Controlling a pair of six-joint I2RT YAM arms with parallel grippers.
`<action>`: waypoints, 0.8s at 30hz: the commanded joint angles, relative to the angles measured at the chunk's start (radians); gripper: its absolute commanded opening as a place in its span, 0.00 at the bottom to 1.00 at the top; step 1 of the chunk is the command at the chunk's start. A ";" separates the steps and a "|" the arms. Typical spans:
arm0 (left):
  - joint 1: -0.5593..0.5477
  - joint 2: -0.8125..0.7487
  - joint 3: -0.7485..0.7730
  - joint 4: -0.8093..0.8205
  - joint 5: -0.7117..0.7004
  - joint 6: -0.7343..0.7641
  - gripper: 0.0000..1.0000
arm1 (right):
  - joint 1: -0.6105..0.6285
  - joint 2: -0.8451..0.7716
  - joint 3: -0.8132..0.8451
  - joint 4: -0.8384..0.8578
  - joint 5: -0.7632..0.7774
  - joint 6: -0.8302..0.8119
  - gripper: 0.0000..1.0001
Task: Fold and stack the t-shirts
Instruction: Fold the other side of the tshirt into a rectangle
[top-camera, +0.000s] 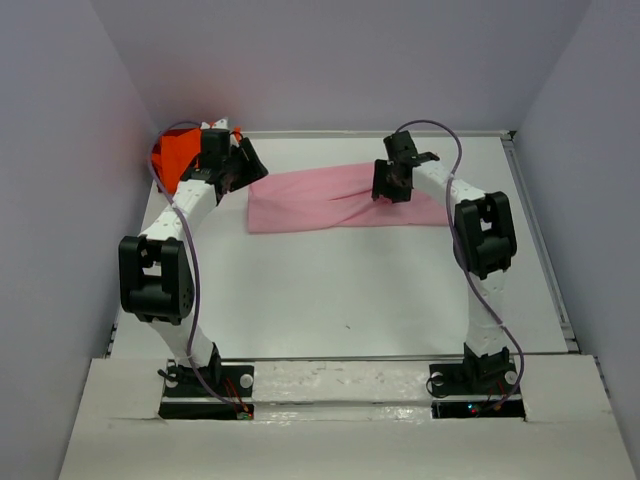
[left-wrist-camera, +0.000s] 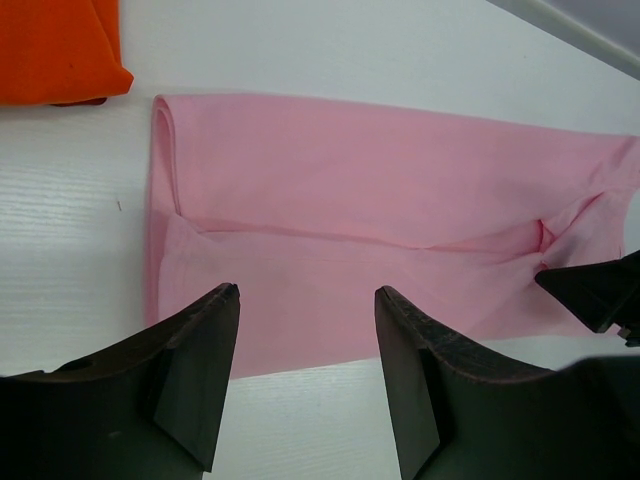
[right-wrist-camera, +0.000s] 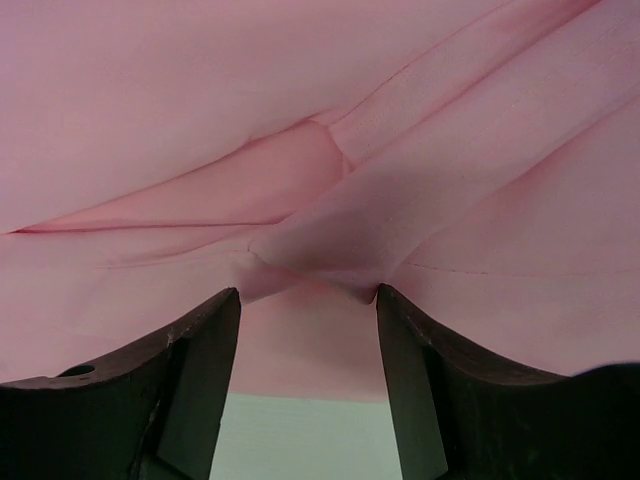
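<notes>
- Currently, from my remote desk: the orange t-shirt (top-camera: 172, 158) lies to the left of the pink t-shirt (top-camera: 330, 200) and just clear of its left end, partly hidden behind the left arm. The corner I can see in the left wrist view (left-wrist-camera: 55, 50) has a neat, squared edge, so I judge it folded and set aside, though I cannot see the whole of it.
- The left gripper (left-wrist-camera: 305, 300) hovers over the pink shirt's left end, near its front hem, jaws spread and nothing between them. The left arm reaches up from its base with the elbow raised and the wrist tipped down towards the cloth.
- The pink shirt lies flat on the table (top-camera: 330, 300) as a long band, its long sides turned in and a seam running along its length. My reading is that the lengthwise folds are made. The fold across the band is not done, and neither is the stack, because the two shirts lie apart.
- The right gripper (right-wrist-camera: 305, 295) sits low on the pink shirt's right end, pointing down into the cloth. Its jaws stand spread, and a raised, twisted ridge of pink fabric (right-wrist-camera: 320, 250) bridges the gap at its fingertips (right-wrist-camera: 215, 310). They straddle the ridge and are not closed on it. The right arm arches from its base with the elbow high to the right of the shirt.
</notes>
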 joint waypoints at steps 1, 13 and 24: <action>0.006 -0.023 -0.017 0.039 0.044 -0.004 0.66 | 0.003 0.016 0.007 0.050 -0.023 0.021 0.62; 0.009 -0.031 -0.023 0.044 0.057 -0.008 0.66 | 0.003 0.048 0.047 0.052 0.000 0.015 0.49; 0.009 -0.032 -0.020 0.044 0.059 -0.001 0.66 | 0.003 0.033 0.113 0.032 0.004 -0.008 0.36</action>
